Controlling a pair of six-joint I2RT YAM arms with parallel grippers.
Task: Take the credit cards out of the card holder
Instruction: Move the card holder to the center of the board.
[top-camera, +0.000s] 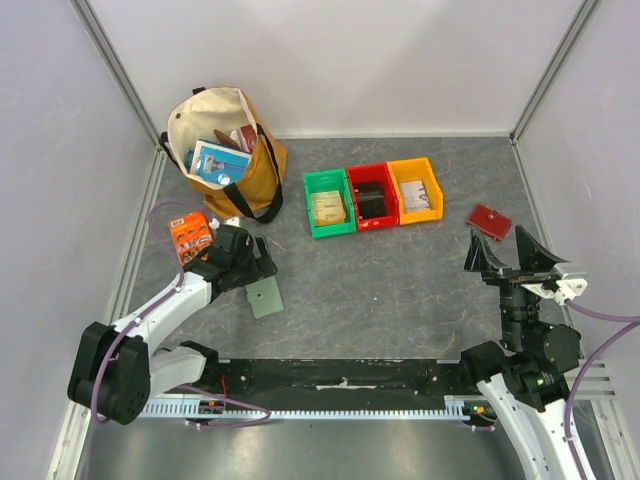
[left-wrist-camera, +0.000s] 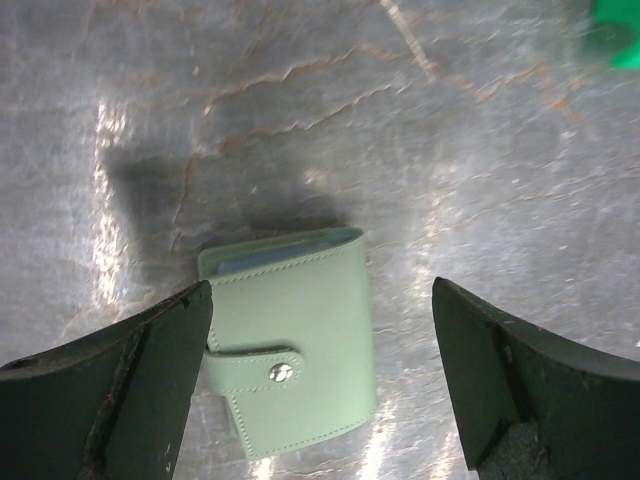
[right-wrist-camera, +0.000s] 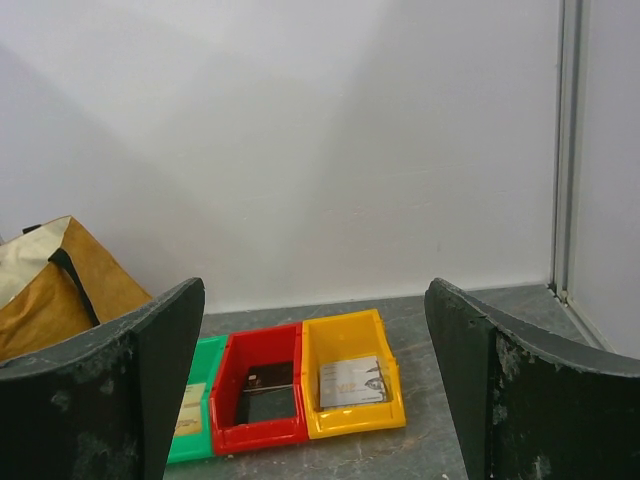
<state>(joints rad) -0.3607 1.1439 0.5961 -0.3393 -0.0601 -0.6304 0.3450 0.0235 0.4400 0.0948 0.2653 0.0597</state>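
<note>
The card holder (top-camera: 265, 297) is a pale sage-green wallet lying flat on the grey table, left of centre. In the left wrist view it (left-wrist-camera: 300, 320) is folded shut, its strap fastened by a metal snap (left-wrist-camera: 281, 373). A blue-green inner edge shows at its top. My left gripper (top-camera: 252, 268) is open and empty just above it, with the fingers (left-wrist-camera: 150, 370) straddling it and apart from it. My right gripper (top-camera: 505, 255) is open and empty, raised at the right and facing the bins. No card shows outside the holder near it.
Green (top-camera: 328, 203), red (top-camera: 371, 196) and yellow (top-camera: 415, 190) bins stand in a row at the back, each with a card inside. A small red wallet (top-camera: 488, 221) lies at the right. An orange packet (top-camera: 190, 236) and a tote bag (top-camera: 225, 150) sit at the back left.
</note>
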